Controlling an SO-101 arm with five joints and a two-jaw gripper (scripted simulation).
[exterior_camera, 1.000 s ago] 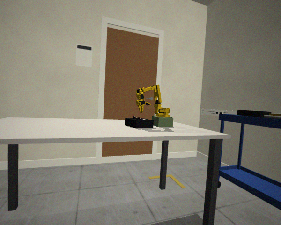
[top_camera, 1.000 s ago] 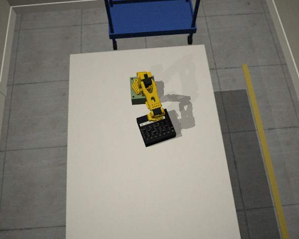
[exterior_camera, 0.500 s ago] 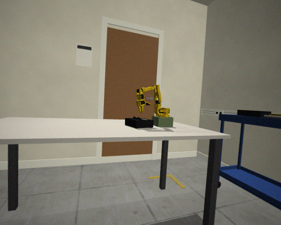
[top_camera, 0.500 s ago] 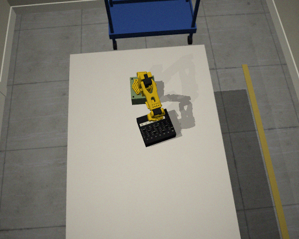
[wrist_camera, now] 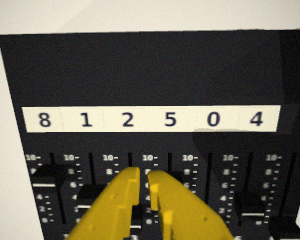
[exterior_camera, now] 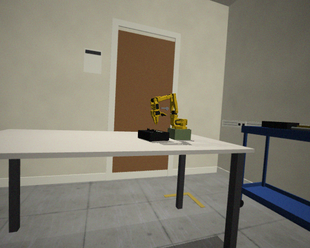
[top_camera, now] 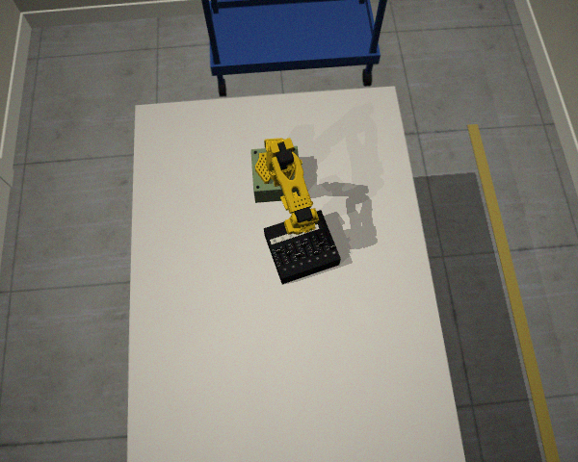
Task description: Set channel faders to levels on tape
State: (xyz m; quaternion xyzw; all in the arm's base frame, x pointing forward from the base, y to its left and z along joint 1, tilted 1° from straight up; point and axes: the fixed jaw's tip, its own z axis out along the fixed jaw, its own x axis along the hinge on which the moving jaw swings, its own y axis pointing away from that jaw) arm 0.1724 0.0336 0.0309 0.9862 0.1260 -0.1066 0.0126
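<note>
Overhead, one shut gripper [wrist_camera: 145, 176], seven faders [wrist_camera: 252, 206].

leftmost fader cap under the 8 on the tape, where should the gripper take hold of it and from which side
Probably take the black rectangular fader cap with the white line across its short span, coming straight down from above: it stands proud of the black lighting desk and slides along its slot. The yellow gripper, shut on nothing, would open first.
</note>
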